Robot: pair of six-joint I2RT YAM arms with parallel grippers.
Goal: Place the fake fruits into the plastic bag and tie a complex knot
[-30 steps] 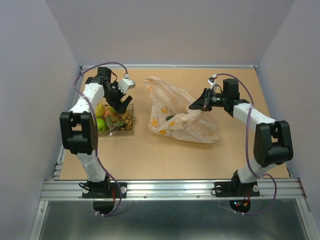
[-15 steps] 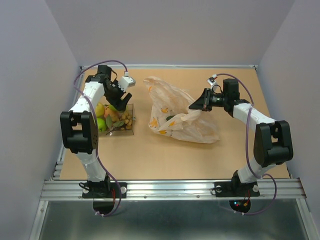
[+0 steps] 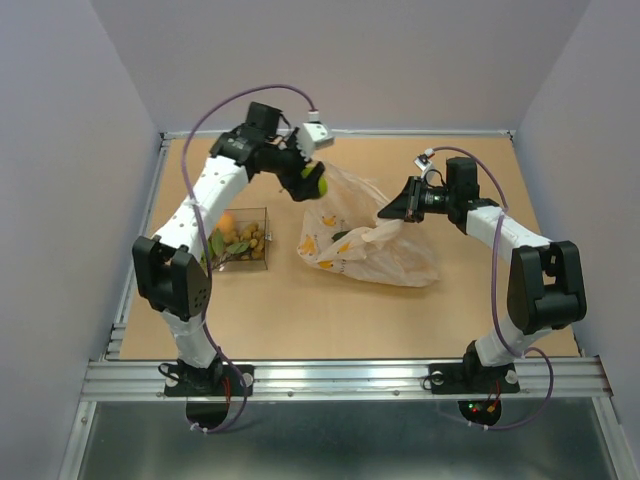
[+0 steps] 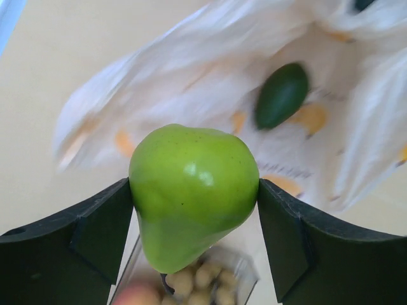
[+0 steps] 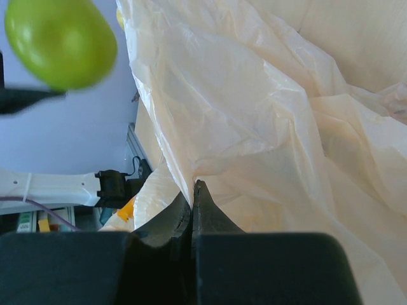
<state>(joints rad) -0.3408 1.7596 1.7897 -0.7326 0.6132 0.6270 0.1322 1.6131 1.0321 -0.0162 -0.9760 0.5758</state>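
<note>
My left gripper (image 3: 312,182) is shut on a green pear (image 4: 194,190) and holds it in the air over the far left edge of the plastic bag (image 3: 365,235). The pear also shows in the top view (image 3: 314,184) and in the right wrist view (image 5: 60,41). The bag is whitish with yellow banana prints and lies mid-table; a dark green fruit (image 4: 282,95) lies inside it. My right gripper (image 3: 388,212) is shut on a fold of the bag (image 5: 254,127) and holds its right edge up. More fake fruits (image 3: 240,238) lie in the clear tray (image 3: 266,262).
The clear tray stands left of the bag, with an orange-pink fruit (image 3: 226,222), leaves and small tan pieces (image 4: 203,279) in it. Grey walls close the table on three sides. A metal rail (image 3: 340,378) runs along the near edge.
My left gripper has lifted out of the tray with the green pear and swung right and farther back, to above the bag. The right gripper has held still on the bag.
</note>
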